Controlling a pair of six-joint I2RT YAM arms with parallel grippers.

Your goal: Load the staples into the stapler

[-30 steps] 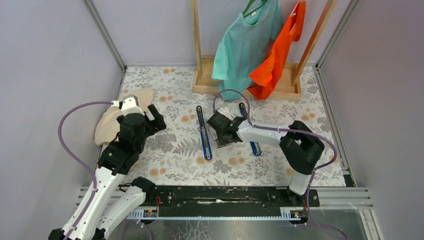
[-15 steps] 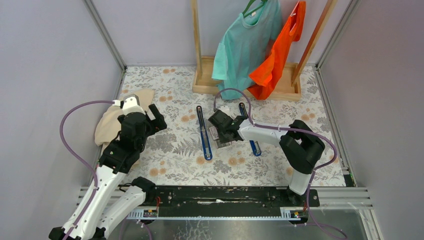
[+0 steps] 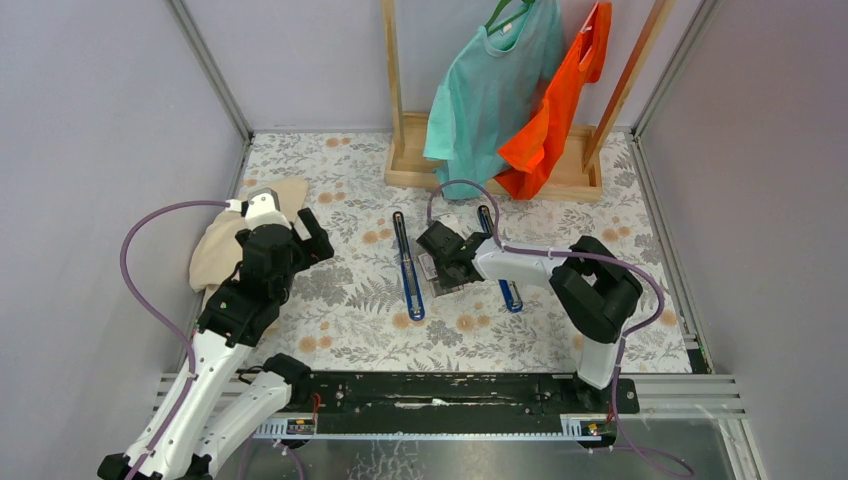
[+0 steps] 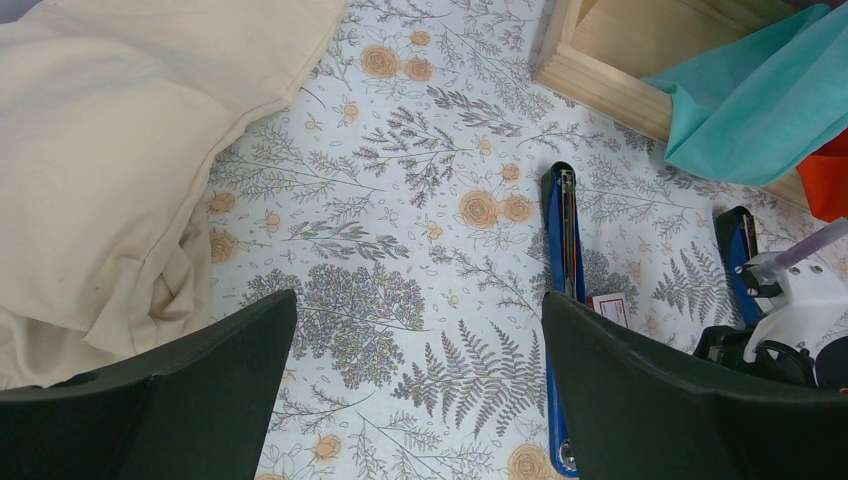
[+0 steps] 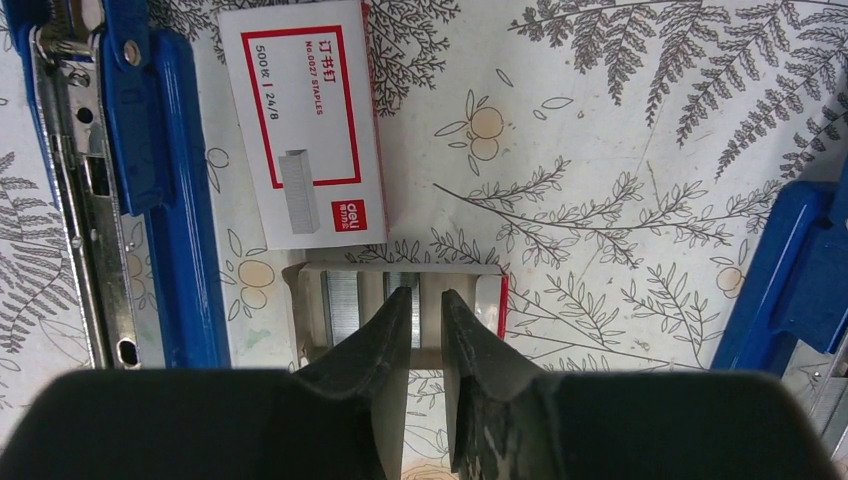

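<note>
Two blue staplers lie opened flat on the floral table: one (image 3: 406,270) left of my right gripper (image 3: 440,262), the other (image 3: 508,290) to its right. In the right wrist view, the left stapler (image 5: 150,180) shows its metal channel. The staples (image 5: 340,300) are silvery strips in an open cardboard tray (image 5: 485,300), below the red-and-white box sleeve (image 5: 305,120). My right gripper (image 5: 425,295) is over the tray with a narrow gap between its jaws. Its left finger covers most of a second strip (image 5: 402,279). My left gripper (image 4: 418,300) hangs wide open over bare table, away to the left.
A cream cloth (image 3: 235,235) lies bunched at the table's left edge, under my left arm. A wooden clothes rack (image 3: 410,165) stands at the back with a teal shirt (image 3: 490,90) and an orange shirt (image 3: 560,110) hanging down to the table.
My right gripper's jaws have narrowed over the staple tray, and the arm has settled slightly. The left arm has not moved.
</note>
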